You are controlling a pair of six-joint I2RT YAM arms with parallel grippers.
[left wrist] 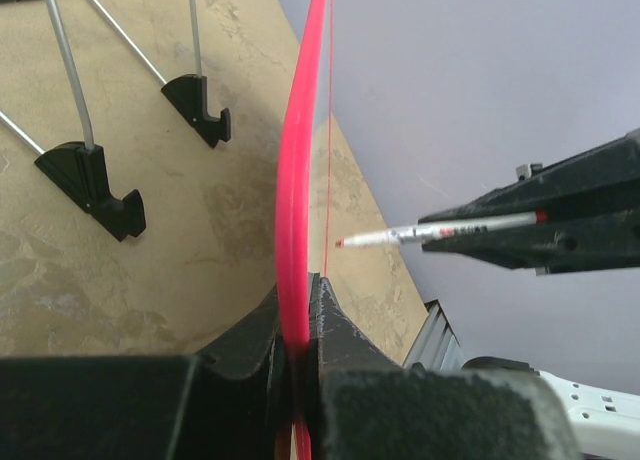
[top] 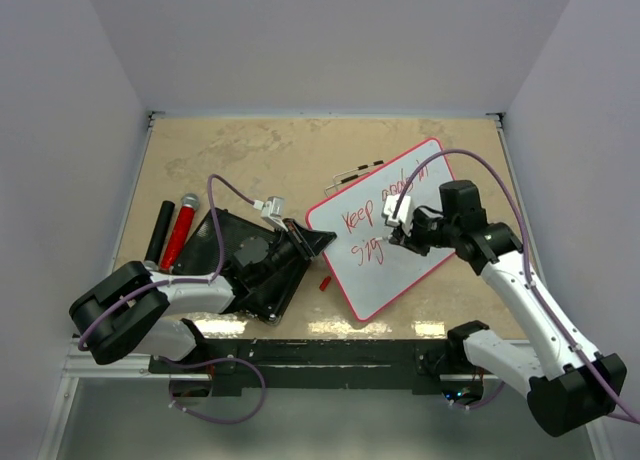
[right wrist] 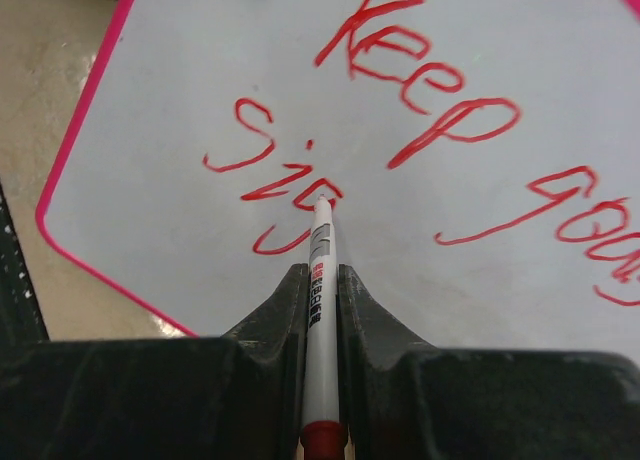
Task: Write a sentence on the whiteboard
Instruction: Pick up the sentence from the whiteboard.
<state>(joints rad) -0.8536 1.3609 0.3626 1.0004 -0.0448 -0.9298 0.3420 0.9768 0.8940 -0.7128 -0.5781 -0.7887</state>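
Two arms are bolted at the near edge of the desk (top: 230, 150), each carrying one tool. One whiteboard (top: 400, 270) is seen right of the desk's centre, turned askew so that one rounded corner points toward the left arm; its face is white inside a thin red rim. That corner's rim is pinched between the closed fingers of the left tool (top: 318, 242). One white marker (right wrist: 320, 270) with a red end is clamped in the right tool (right wrist: 320, 280), and its tip is pressed to the board. The sentence (right wrist: 420, 90) is written in red, in two lines: "Keep" and the start of a second word above, and roughly "sig" below, where the tip rests. One black ribbed slab (top: 235, 260) lies under the left arm. Two cylinders lie side by side at the left edge, one black (top: 160, 230) and one red (top: 180, 230) with a grey cap. One small red cap (top: 325, 282) lies just beside the board's near-left edge, and one wire stand (top: 358, 170) lies behind the board.
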